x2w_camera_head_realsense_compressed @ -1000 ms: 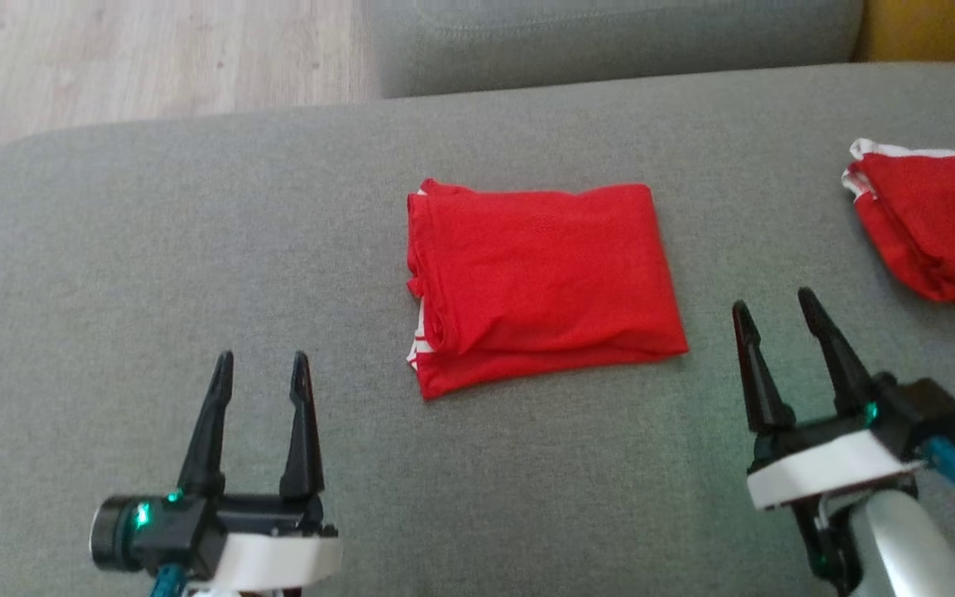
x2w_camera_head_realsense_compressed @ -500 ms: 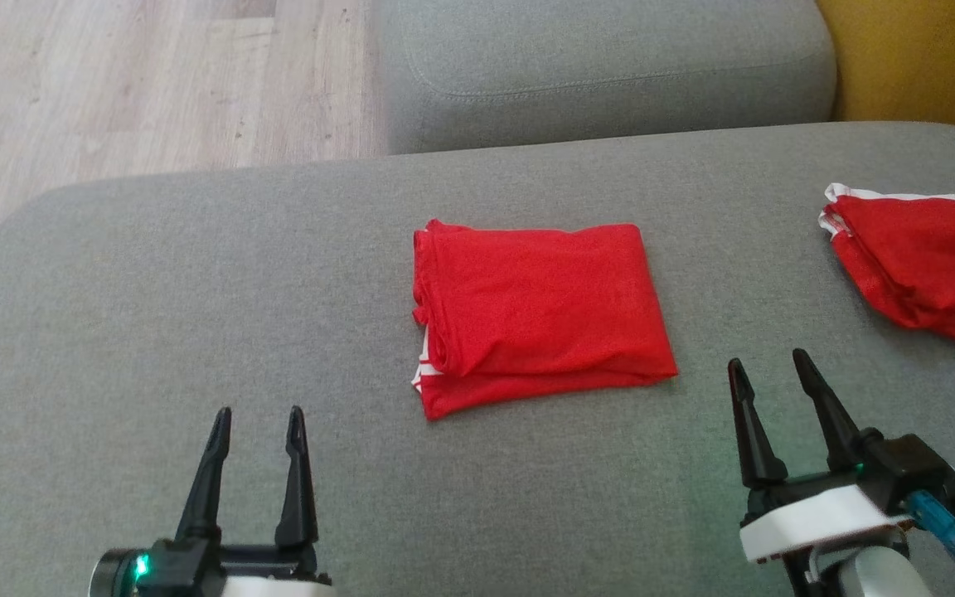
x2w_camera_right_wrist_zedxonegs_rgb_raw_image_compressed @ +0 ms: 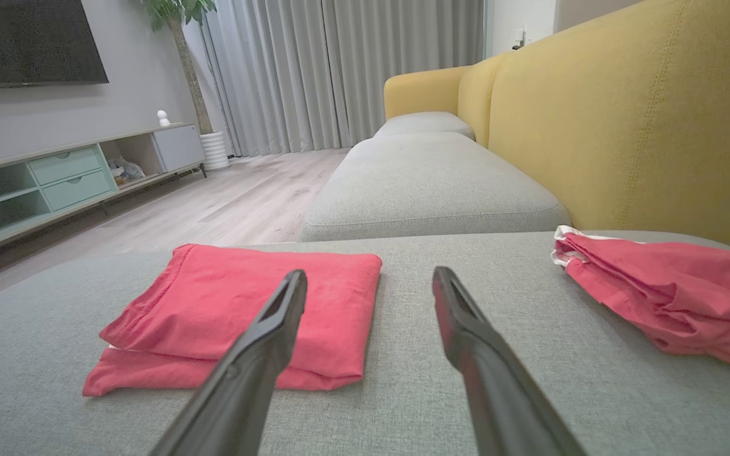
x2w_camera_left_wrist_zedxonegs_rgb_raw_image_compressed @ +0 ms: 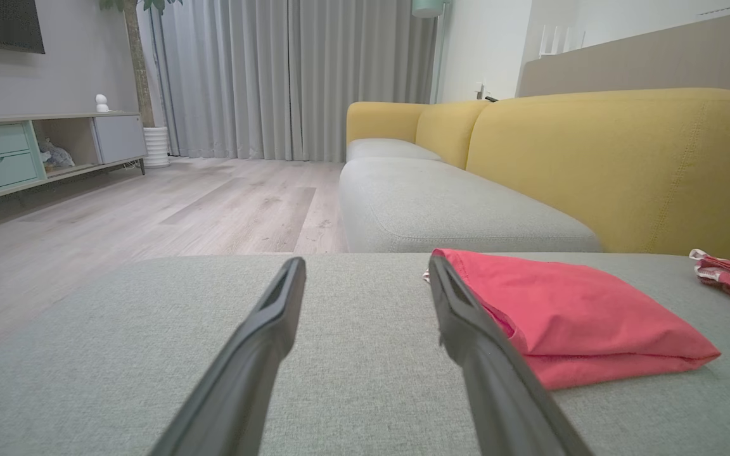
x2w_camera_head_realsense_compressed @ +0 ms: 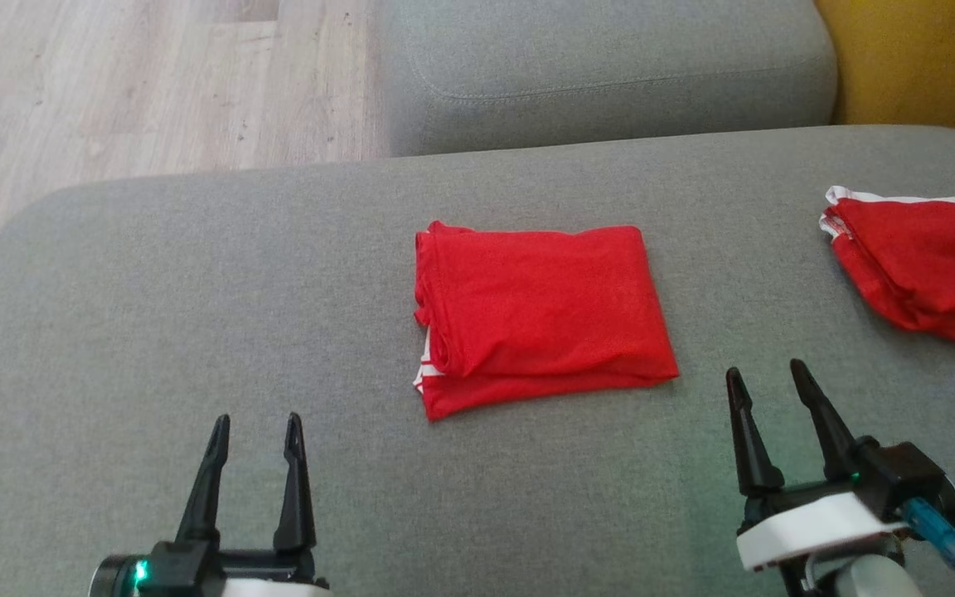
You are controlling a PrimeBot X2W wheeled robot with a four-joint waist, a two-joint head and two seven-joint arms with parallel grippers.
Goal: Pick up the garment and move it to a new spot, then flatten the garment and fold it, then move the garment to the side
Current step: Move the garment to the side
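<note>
Item under task: one folded red garment [x2w_camera_head_realsense_compressed: 540,311], lying flat as a rough rectangle on the grey seat cushion [x2w_camera_head_realsense_compressed: 196,290]. It has stacked folds along its left edge. A sliver of white trim [x2w_camera_head_realsense_compressed: 421,369] shows at its near left corner. Any label or print on it is too small to tell.

Around the folded red garment:
- A second red garment [x2w_camera_head_realsense_compressed: 921,269], loosely bunched with a white edge, lies well apart to its right on the same cushion. Red garments counted: two.
- A second grey cushion [x2w_camera_head_realsense_compressed: 602,70] sits beyond it, and a yellow backrest [x2w_camera_head_realsense_compressed: 917,58] rises beyond and to the right.
- Pale wood floor [x2w_camera_head_realsense_compressed: 113,83] runs beyond and to the left.
- Far beyond it, the wrist views show grey curtains [x2w_camera_left_wrist_zedxonegs_rgb_raw_image_compressed: 289,76], a low media unit [x2w_camera_right_wrist_zedxonegs_rgb_raw_image_compressed: 67,177] with two mint drawers, a dark screen [x2w_camera_right_wrist_zedxonegs_rgb_raw_image_compressed: 29,41] and a white plant pot [x2w_camera_left_wrist_zedxonegs_rgb_raw_image_compressed: 156,145].

Grippers counted: two.
- The left gripper [x2w_camera_head_realsense_compressed: 257,419] sits near of the garment and off to its left. Its fingers are parted with a clear gap and nothing is between them.
- The right gripper [x2w_camera_head_realsense_compressed: 763,369] sits just off the garment's near right corner, apart from the cloth. Its fingers are likewise spread and it is empty.

Nothing lies between either gripper and the folded red garment except bare cushion.
</note>
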